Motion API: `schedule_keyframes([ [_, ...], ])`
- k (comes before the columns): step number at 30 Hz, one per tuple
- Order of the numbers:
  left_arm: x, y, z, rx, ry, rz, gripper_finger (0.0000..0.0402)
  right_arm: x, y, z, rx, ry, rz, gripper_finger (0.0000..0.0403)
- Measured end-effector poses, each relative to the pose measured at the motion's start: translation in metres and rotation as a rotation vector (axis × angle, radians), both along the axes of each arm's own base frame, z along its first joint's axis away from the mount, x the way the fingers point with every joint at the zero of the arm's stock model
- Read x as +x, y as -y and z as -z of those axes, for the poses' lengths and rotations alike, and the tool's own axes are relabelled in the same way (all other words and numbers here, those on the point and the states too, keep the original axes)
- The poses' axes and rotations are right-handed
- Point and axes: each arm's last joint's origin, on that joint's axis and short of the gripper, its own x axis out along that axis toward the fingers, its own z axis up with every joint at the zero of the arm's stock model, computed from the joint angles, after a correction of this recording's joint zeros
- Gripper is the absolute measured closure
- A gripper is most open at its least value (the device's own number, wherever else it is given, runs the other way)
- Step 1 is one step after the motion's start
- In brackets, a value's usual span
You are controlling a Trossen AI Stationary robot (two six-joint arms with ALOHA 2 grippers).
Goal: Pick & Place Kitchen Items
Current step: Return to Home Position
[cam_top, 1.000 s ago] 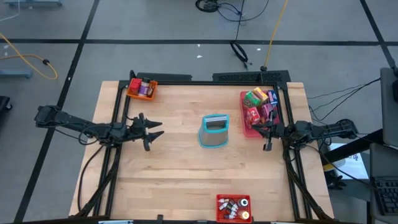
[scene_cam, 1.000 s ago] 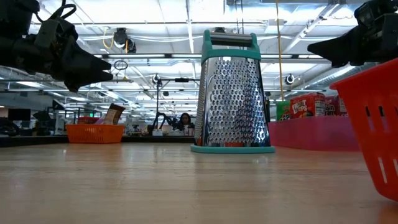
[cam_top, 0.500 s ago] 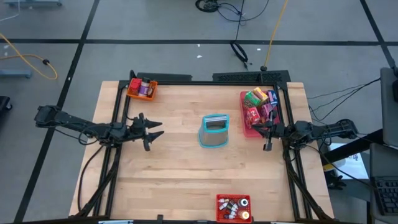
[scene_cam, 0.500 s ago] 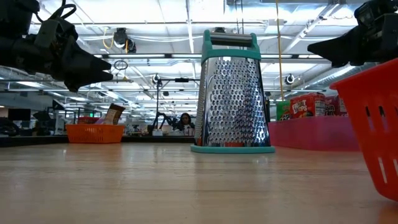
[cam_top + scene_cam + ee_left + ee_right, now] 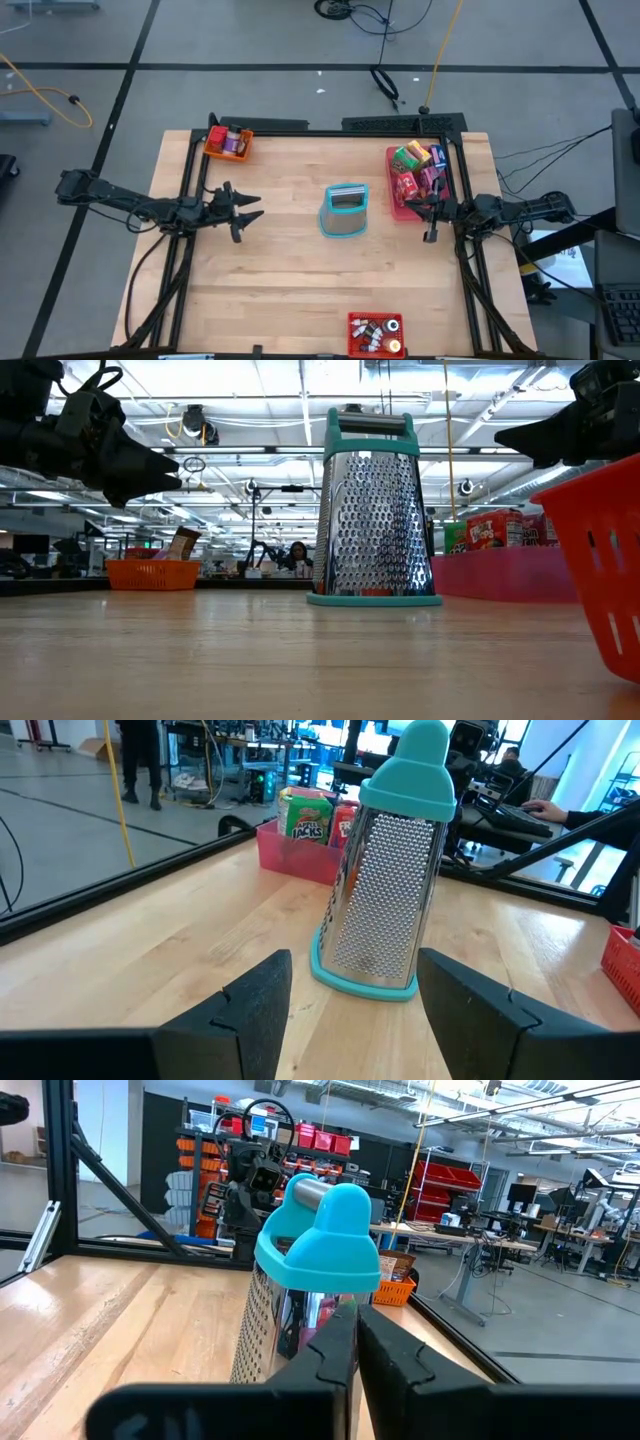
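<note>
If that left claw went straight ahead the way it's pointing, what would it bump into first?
Most likely the grater, which stands upright straight ahead of the left gripper with nothing else in between. How high on it the gripper would strike is hard to tell.

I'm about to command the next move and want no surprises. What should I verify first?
1. Left claw open and empty: ok.
2. Right claw shut and empty: ok.
3. Steel box grater with teal handle upright, apart from both claws: ok.
4. Colourful cereal boxes inside the pink plastic bin: ok.
5. Right claw's clearance above the bin's near corner: cannot tell.
</note>
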Motion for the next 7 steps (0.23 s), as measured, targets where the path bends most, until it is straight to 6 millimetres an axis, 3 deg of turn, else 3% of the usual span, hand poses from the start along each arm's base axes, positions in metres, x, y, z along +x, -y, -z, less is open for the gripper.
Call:
schedule_keyframes([
  [7, 0.0, 0.0, 0.0, 0.0, 0.0, 0.0, 0.0183, 0.0, 0.0, 0.0, 0.0, 0.0, 0.0, 0.0395],
])
